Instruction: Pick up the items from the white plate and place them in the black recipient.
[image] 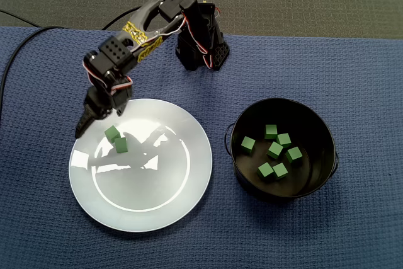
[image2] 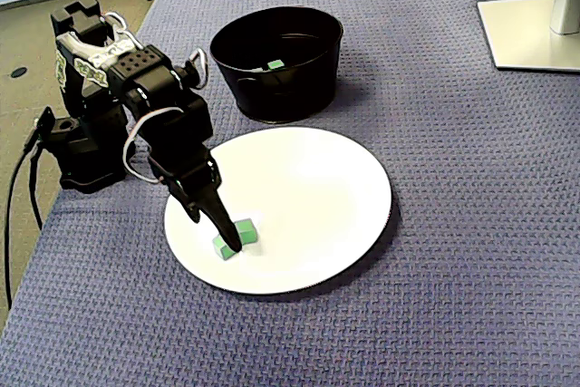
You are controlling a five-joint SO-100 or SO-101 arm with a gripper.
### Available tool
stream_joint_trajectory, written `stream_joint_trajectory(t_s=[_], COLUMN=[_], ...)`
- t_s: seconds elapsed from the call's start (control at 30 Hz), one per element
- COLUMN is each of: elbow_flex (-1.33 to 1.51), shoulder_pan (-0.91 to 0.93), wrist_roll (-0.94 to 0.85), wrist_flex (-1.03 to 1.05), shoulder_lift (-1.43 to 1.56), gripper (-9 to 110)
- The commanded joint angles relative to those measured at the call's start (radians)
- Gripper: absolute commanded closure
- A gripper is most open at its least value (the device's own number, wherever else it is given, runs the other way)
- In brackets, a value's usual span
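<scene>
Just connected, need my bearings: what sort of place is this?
Likely an office or lab desk: a blue woven mat covers the tabletop, and what looks like a monitor stand sits at its corner.

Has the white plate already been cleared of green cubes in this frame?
No: a green cube and a second green cube lie side by side on the white plate, near its upper left edge in a fixed view.
</scene>
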Motion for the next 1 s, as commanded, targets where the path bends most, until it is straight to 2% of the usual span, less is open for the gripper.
stream_joint_trajectory(t_s=[0.0, 0.23, 0.57, 0.97], elbow_flex=[-0.012, 0.002, 0.008, 0.058], shoulder_pan=[-0.002, -0.02, -0.032, -0.046], wrist_roll=[0.015, 0.051, 0.075, 0.074], wrist_flex=[-0.052, -0.141, -0.149, -0.17], shoulder_lift=[-0.034, -0.106, -0.115, -0.071], gripper=[49, 52, 64, 97])
